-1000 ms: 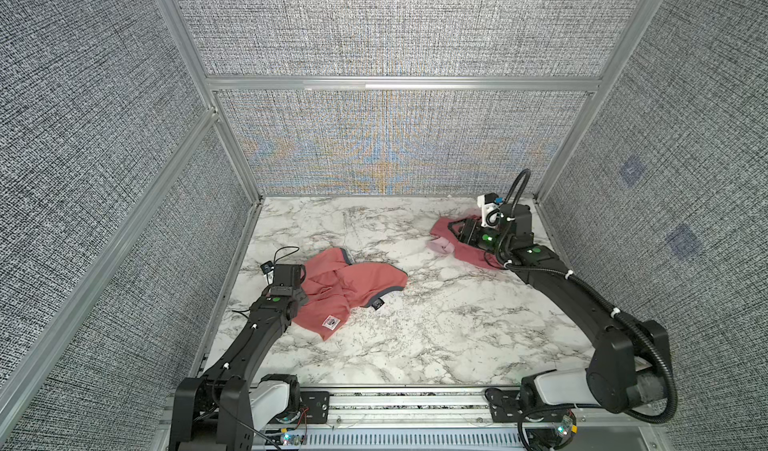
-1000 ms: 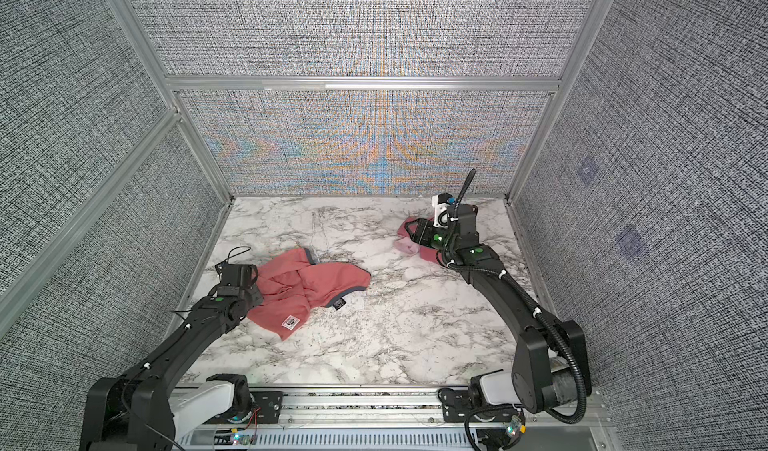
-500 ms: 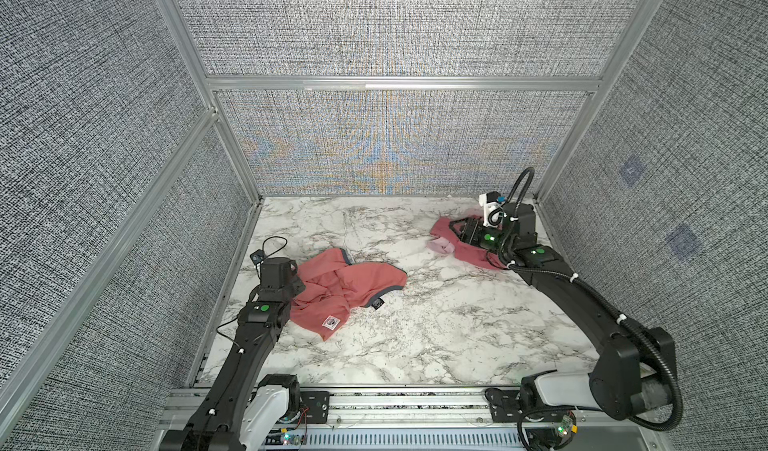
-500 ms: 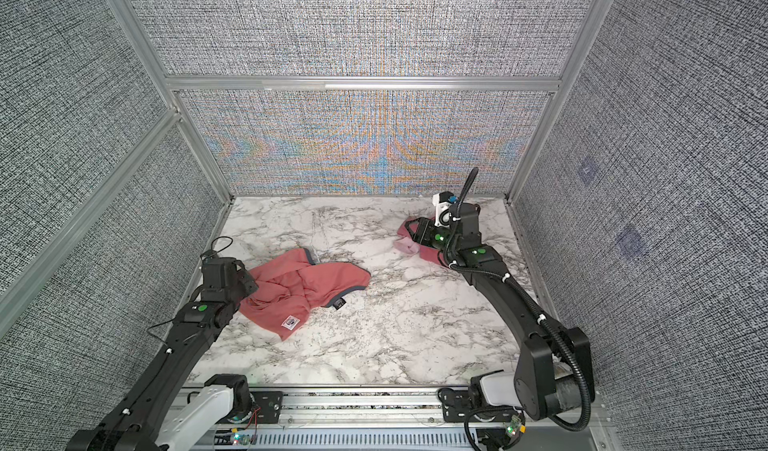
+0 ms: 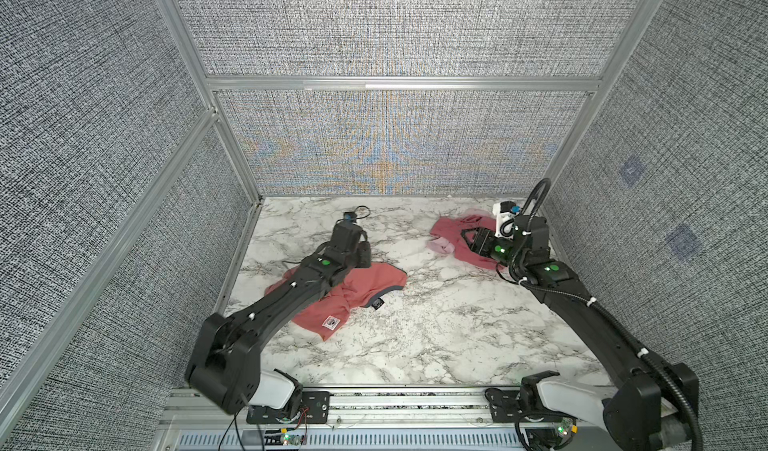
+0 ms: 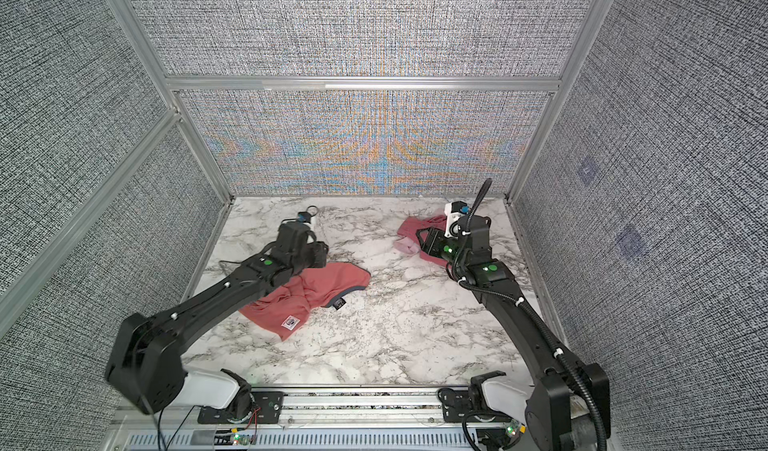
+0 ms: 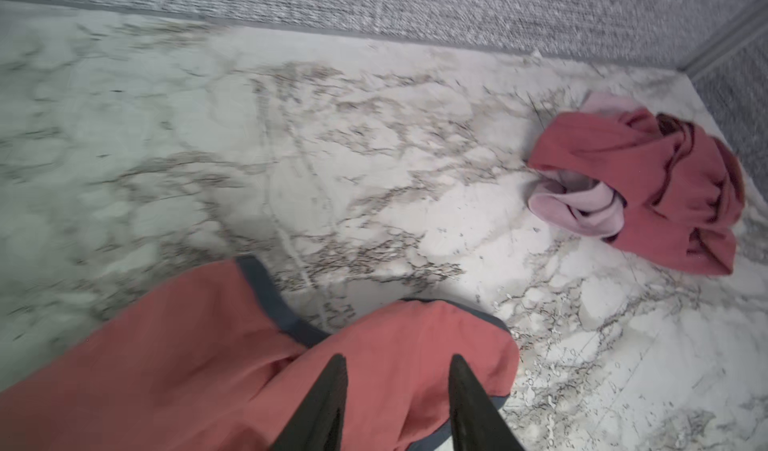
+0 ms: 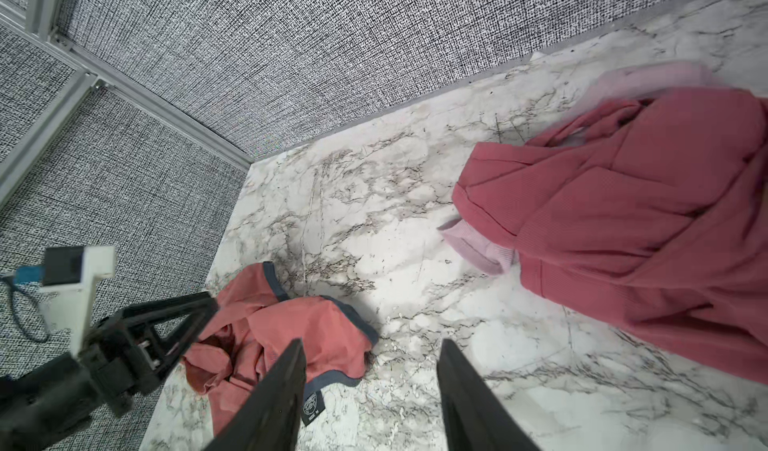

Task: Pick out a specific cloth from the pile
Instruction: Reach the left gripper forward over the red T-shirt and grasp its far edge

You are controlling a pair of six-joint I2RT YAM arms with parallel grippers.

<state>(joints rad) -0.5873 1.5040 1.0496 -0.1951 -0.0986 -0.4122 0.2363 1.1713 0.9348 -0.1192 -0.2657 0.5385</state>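
T-shirt [image 5: 372, 282] lies crumpled on marble table [image 5: 436, 336], left of centre, well apart from pile [image 5: 445, 229] at back right. Its white patch [image 5: 331, 322] faces up near the front edge. The left gripper [image 7: 397, 361] is over the shirt's far side, jaws apart, nothing pinched btwn them. The right gripper [image 8: 372, 345] hangs at the pile, jaws apart & empty. Pile = rose-red garment [image 7: 665, 170] w/ pale pink cloth [image 7: 582, 210] poking out under it
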